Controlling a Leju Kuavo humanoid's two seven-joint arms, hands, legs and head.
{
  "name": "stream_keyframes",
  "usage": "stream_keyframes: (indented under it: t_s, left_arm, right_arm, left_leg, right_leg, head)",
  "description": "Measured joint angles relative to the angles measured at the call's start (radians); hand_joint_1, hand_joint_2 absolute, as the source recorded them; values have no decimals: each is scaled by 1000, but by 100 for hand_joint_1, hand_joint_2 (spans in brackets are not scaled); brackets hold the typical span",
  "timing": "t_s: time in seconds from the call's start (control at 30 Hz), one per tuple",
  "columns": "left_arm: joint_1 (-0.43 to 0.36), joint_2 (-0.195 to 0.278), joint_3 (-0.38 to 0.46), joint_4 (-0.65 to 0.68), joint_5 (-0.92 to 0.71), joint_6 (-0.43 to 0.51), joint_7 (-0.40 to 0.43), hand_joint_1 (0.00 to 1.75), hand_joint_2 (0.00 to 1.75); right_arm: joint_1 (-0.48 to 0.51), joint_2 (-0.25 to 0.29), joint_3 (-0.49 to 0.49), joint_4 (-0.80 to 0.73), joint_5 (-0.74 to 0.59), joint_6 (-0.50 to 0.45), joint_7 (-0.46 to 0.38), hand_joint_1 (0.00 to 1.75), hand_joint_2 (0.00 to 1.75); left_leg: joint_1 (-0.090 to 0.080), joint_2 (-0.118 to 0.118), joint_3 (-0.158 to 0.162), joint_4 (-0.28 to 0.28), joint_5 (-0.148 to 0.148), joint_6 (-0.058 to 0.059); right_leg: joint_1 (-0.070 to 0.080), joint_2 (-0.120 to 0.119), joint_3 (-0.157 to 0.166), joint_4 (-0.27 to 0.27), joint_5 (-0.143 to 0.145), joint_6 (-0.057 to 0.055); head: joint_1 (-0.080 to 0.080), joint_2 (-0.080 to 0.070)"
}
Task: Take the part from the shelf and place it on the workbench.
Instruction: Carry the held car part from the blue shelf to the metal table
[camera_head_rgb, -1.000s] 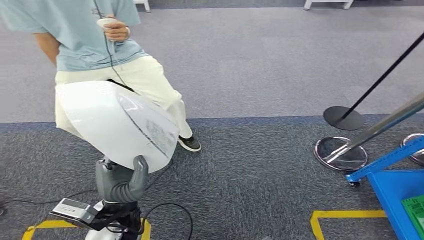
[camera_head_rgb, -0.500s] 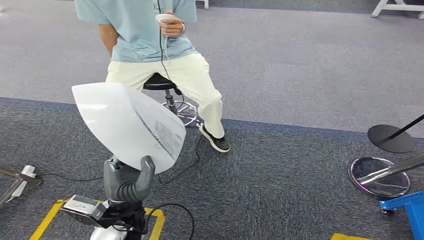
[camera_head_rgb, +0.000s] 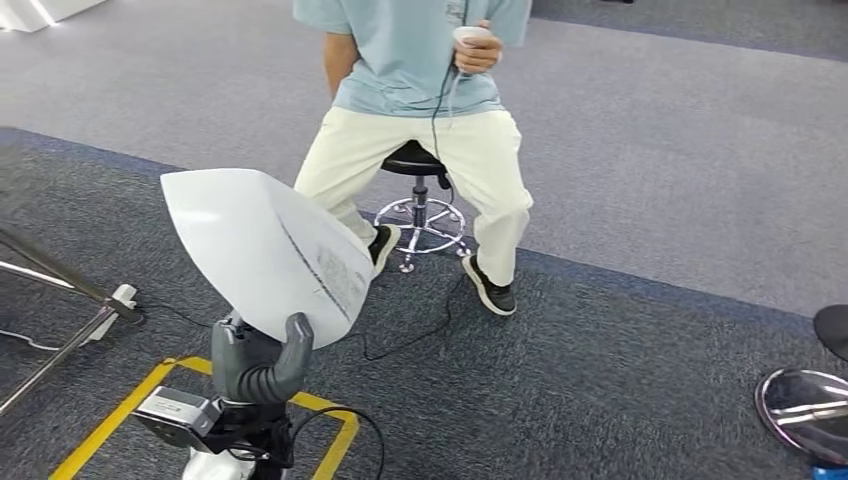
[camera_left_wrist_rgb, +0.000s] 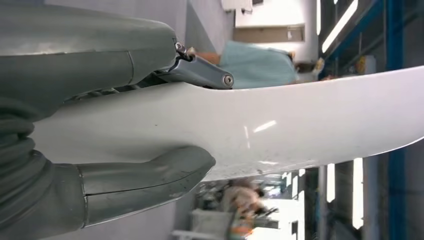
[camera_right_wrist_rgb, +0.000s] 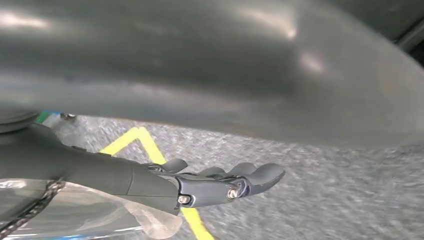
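From the head view, my left hand (camera_head_rgb: 258, 362) grips the part (camera_head_rgb: 265, 250), a broad white curved shell, by its lower edge, thumb wrapped up over the rim. The part stands raised above the carpet in front of me, well clear of it. What has changed over the last second is the whole scene: the seated person (camera_head_rgb: 420, 120) on the stool (camera_head_rgb: 418, 190) has slid from the left of the picture toward the middle, and the blue cart has gone out of frame on the right. The part sits the same way in my hand throughout, so I read this as my body turning, not the part moving. No table top is in sight yet, so I judge I am mid-turn in the carry and placing is still ahead.

In the left wrist view, the thumb presses one face of the white shell and the darker fingers (camera_left_wrist_rgb: 200, 75) lie along the other; the hold looks firm.

In the right wrist view, my right hand (camera_right_wrist_rgb: 215, 182) hangs over the carpet and a yellow floor line (camera_right_wrist_rgb: 150, 155), fingers loosely extended and holding nothing.
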Motion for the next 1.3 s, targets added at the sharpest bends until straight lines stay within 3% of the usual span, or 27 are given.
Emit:
stream_keyframes:
  t_s: [0.07, 0.1, 0.13, 0.17, 0.2, 0.23, 0.27, 0.3, 0.37, 0.43, 0.5, 0.57, 0.63, 0.67, 0.7, 0.73, 0.8, 0.87, 0.93, 0.97, 1.03, 1.07, 1.13, 1.17, 1.2, 1.23, 1.3]
  left_arm:
    - [-2, -2, 0, 1, 0, 0, 0, 175, 175]
    - [-2, -2, 0, 2, 0, 0, 0, 175, 175]
    - [-1, -2, 0, 3, 0, 0, 0, 175, 175]
    - [-1, -2, 0, 4, 0, 0, 0, 175, 175]
    - [-1, -2, 0, 5, 0, 0, 0, 175, 175]
    - [-1, -2, 0, 5, 0, 0, 0, 175, 175]
    - [-1, -2, 0, 5, 0, 0, 0, 175, 175]
    - [-1, -2, 0, 5, 0, 0, 0, 175, 175]
    - [-1, -2, 0, 6, 0, 0, 0, 175, 175]
    - [0, -2, 0, 6, 0, 0, 0, 175, 175]
    - [-1, -1, 0, 6, 0, 0, -1, 175, 175]
    - [-2, 0, 0, 6, 0, 0, -1, 175, 175]
    - [-1, 1, 0, 7, 0, 2, 0, 175, 175]
    - [-1, 2, 1, 8, 0, 4, 0, 175, 175]
    - [0, 3, 1, 9, 0, 5, 0, 175, 175]
    - [0, 3, 2, 9, 0, 6, 0, 175, 175]
    - [-1, 3, 3, 9, 0, 8, 0, 175, 175]
    - [-2, 3, 3, 9, 0, 10, 1, 175, 175]
    - [-2, 3, 5, 9, 0, 11, 1, 175, 175]
    - [-1, 2, 6, 9, 0, 11, 1, 175, 175]
    - [-3, 0, 7, 9, 0, 11, 1, 175, 175]
    - [-3, -1, 8, 9, -1, 10, 1, 175, 175]
    - [-3, -1, 8, 9, 0, 9, 1, 175, 175]
    - [-3, -1, 9, 10, 0, 8, 2, 175, 175]
    - [-2, -1, 10, 10, 0, 6, 4, 175, 175]
    - [-3, -2, 11, 10, 0, 2, 7, 175, 175]
    - [-7, -3, 14, 10, -2, -4, 14, 175, 175]
  right_arm:
    - [2, 0, 0, 0, 0, 0, 0, 0, 0]
    - [3, 0, 0, 0, 0, 1, 0, 0, 0]
    - [5, 0, 0, 0, 0, 1, 0, 0, 0]
    - [7, 0, 0, 0, 0, 1, 1, 0, 0]
    - [8, 0, 0, 0, 0, 1, 1, 0, 0]
    - [8, 0, 0, 0, 0, 1, 0, 0, 0]
    - [8, 0, 0, 1, 0, 1, 0, 0, 0]
    - [8, 0, 0, 1, 0, 1, 0, 0, 0]
    - [7, -1, 0, 1, 0, 1, 0, 0, 0]
    - [4, 0, 0, 1, 1, 2, 0, 0, 0]
    - [4, 0, 0, 1, 2, 3, 0, 0, 0]
    - [5, 0, 0, 1, 2, 4, -2, 0, 0]
    - [7, 0, 0, 1, 3, 4, -4, 0, 0]
    - [7, 0, 0, 1, 4, 5, -6, 0, 0]
    - [6, 0, 0, 1, 4, 5, -7, 0, 0]
    - [5, 0, 0, 1, 5, 5, -8, 0, 0]
    - [5, 0, 0, 1, 5, 4, -12, 0, 0]
    - [3, 0, 0, 1, 5, 4, -16, 0, 0]
    - [0, 0, 0, 1, 5, 4, -17, 0, 0]
    - [-1, 0, 0, 0, 5, 4, -17, 0, 0]
    - [-3, 0, 0, 0, 5, 4, -18, 0, 0]
    - [-2, 0, 0, 0, 6, 4, -18, 0, 0]
    - [0, 0, 0, 0, 6, 4, -18, 0, 0]
    - [2, 0, 0, 0, 6, 4, -18, 0, 0]
    - [3, 0, 0, 0, 7, 5, -18, 0, 0]
    - [3, 0, 0, 0, 7, 6, -17, 0, 0]
    - [0, 0, 0, 0, 8, 10, -13, 0, 0]
  left_leg:
    - [0, -23, 1, -1, -1, 11]
    - [-2, -37, 1, -1, -2, 13]
    - [-4, -52, 2, 0, -2, 15]
    - [-6, -68, 4, 0, -3, 15]
    - [-7, -84, 7, 0, -3, 15]
    - [-8, -99, 10, 0, -4, 15]
    - [-9, -111, 12, 0, -5, 13]
    - [-9, -124, 11, 2, -6, 11]
    - [-7, -145, 7, 2, -5, 1]
    - [-4, -158, 3, 2, -4, -11]
    - [-7, -118, -10, 35, -29, -21]
    - [-8, -61, -58, 143, -89, -31]
    - [-3, -44, -115, 262, -133, -39]
    - [-1, -41, -124, 281, -129, -42]
    - [2, -36, -114, 260, -106, -44]
    - [3, -26, -85, 201, -70, -44]
    - [-3, 24, -17, 67, -16, -38]
    - [-12, 55, 8, 10, -8, -25]
    - [-13, 36, 5, 6, -8, -9]
    - [-12, 23, 6, 3, -6, -2]
    - [-6, -2, 9, -3, -3, 11]
    - [-6, -13, 8, -3, -3, 15]
    - [-7, -40, 7, -2, -3, 19]
    - [-7, -55, 8, -2, -3, 19]
    - [-8, -70, 10, -1, -3, 19]
    - [-8, -85, 12, -1, -4, 18]
    - [-8, -110, 13, 2, -5, 13]
  right_leg:
    - [-2, 55, -67, 129, -61, -1]
    - [-1, 64, -107, 201, -86, -2]
    - [-1, 67, -138, 248, -92, -5]
    - [0, 70, -153, 258, -78, -8]
    - [1, 74, -148, 226, -44, -13]
    - [2, 86, -127, 162, 3, -18]
    - [3, 111, -100, 92, 41, -24]
    - [2, 133, -74, 31, 66, -28]
    - [3, 156, -46, -22, 75, -30]
    - [2, 137, -38, -31, 76, -33]
    - [0, 111, -31, -41, 79, -42]
    - [0, 82, -25, -44, 77, -49]
    - [1, 52, -21, -44, 72, -51]
    - [1, 37, -19, -44, 69, -51]
    - [1, 22, -15, -44, 66, -49]
    - [1, 9, -9, -44, 62, -47]
    - [5, -12, 1, -42, 53, -39]
    - [11, -32, 7, -41, 45, -31]
    - [13, -57, 12, -42, 39, -22]
    - [11, -52, 12, -38, 31, -17]
    - [6, -2, -15, 23, -9, -9]
    - [5, 32, -46, 86, -40, -7]
    - [4, 63, -119, 219, -86, -6]
    - [4, 67, -141, 250, -84, -7]
    - [4, 69, -144, 240, -61, -8]
    - [3, 75, -129, 191, -20, -11]
    - [0, 115, -76, 55, 52, -16]
  head:
    - [7, 0]
    - [8, 0]
    - [9, 0]
    - [8, 0]
    - [8, 0]
    - [8, 0]
    - [8, 0]
    - [8, 0]
    - [7, 0]
    - [7, 0]
    - [4, 0]
    - [1, 0]
    - [0, 0]
    - [-1, 0]
    - [-1, 0]
    - [-1, 0]
    - [-1, 0]
    - [0, 0]
    - [2, 0]
    - [3, 0]
    - [9, 0]
    - [13, 0]
    - [16, 0]
    - [16, 0]
    - [16, 0]
    - [16, 0]
    - [16, 0]
